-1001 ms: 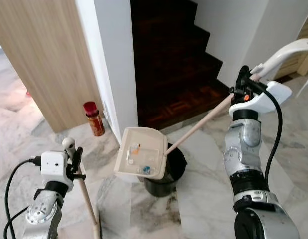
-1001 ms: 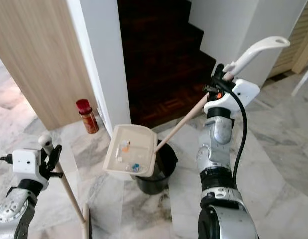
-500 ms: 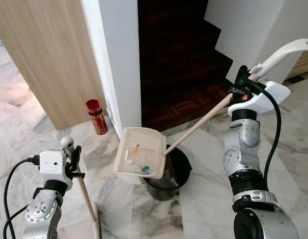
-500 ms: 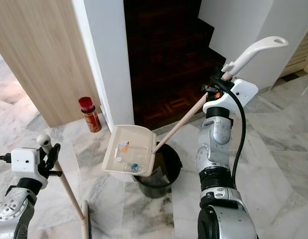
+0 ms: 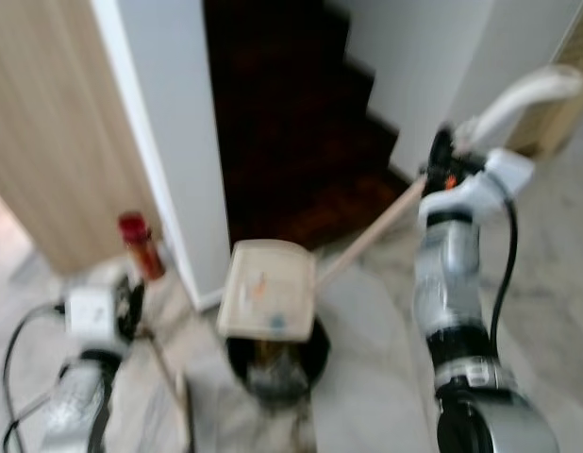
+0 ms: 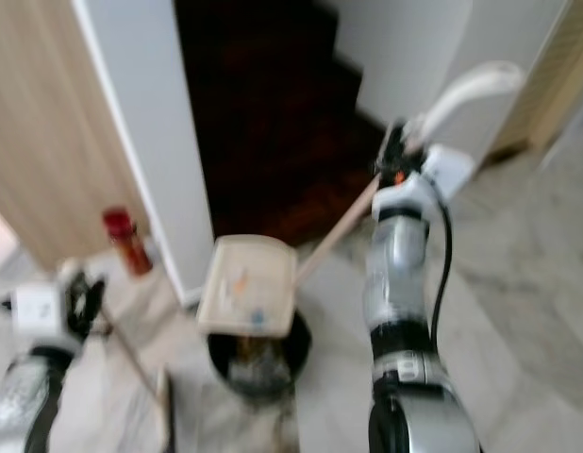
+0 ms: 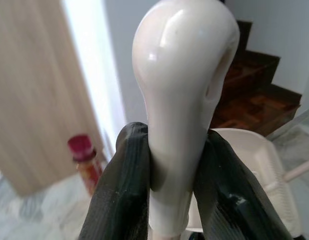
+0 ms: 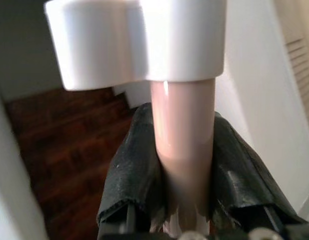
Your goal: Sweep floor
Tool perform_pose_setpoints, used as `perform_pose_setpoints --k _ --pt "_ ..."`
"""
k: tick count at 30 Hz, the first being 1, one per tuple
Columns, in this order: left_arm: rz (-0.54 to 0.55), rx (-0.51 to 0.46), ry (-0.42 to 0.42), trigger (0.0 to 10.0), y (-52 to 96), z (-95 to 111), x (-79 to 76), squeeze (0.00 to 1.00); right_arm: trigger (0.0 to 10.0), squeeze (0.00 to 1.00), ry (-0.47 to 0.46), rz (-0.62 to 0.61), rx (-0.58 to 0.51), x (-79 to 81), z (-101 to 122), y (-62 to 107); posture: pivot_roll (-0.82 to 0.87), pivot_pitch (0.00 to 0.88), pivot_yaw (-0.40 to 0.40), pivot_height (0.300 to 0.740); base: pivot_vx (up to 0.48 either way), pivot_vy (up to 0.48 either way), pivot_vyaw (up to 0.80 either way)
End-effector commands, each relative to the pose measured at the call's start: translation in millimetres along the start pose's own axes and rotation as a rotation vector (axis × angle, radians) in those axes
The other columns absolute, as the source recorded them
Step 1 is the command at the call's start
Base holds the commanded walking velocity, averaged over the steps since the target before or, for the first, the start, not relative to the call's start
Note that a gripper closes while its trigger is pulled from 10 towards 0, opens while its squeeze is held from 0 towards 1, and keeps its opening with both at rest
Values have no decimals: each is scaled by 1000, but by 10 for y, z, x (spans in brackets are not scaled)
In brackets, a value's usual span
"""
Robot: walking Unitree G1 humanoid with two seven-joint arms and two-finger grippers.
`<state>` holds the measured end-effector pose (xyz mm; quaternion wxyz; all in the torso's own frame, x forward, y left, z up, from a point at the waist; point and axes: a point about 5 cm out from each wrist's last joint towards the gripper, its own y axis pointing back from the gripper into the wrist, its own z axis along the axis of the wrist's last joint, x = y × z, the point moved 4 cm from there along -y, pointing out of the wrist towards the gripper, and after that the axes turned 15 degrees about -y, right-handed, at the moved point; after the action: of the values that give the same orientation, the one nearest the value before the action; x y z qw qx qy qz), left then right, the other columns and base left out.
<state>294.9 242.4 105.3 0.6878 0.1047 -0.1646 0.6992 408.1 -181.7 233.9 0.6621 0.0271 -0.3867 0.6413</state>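
Observation:
The head views are blurred. A cream dustpan holding small orange and blue scraps hangs tilted over a black bin. Its long pinkish pole rises to my right gripper, which is shut on it just below the white curved grip. In the right wrist view the black fingers clamp the pole. My left gripper, low on the left, is shut on the broom handle; its fingers squeeze the neck under the cream knob. The broom stick slants down to the floor.
A red bottle stands on the marble floor by a white wall corner. A wooden panel lies to the left. Dark wooden stairs climb behind the bin. Open marble floor spreads to the right.
The whole picture has shifted and blurred, so the camera is moving. The dustpan now sits more squarely above the bin. Both grippers keep their holds.

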Motion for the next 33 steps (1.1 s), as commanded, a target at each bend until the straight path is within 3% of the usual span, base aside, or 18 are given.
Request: perform_pose_setpoints --k 1,12,23,33 --pt "3 -59 -16 10000 -35 134 20 0 10000 0 -21 -19 -80 -51 193 -46 94 16 14 740 0 0 0" --pt "-8 -62 -9 10000 -11 131 -9 0 10000 0 -5 -19 -105 -68 251 -45 96 33 14 740 0 0 0" --pt "-19 -65 -15 10000 -2 140 -38 0 10000 0 267 264 -152 426 298 -24 94 44 12 740 0 0 0" --pt "-18 -68 -18 10000 4 145 -41 0 10000 0 308 357 -188 655 281 58 96 49 9 740 0 0 0"
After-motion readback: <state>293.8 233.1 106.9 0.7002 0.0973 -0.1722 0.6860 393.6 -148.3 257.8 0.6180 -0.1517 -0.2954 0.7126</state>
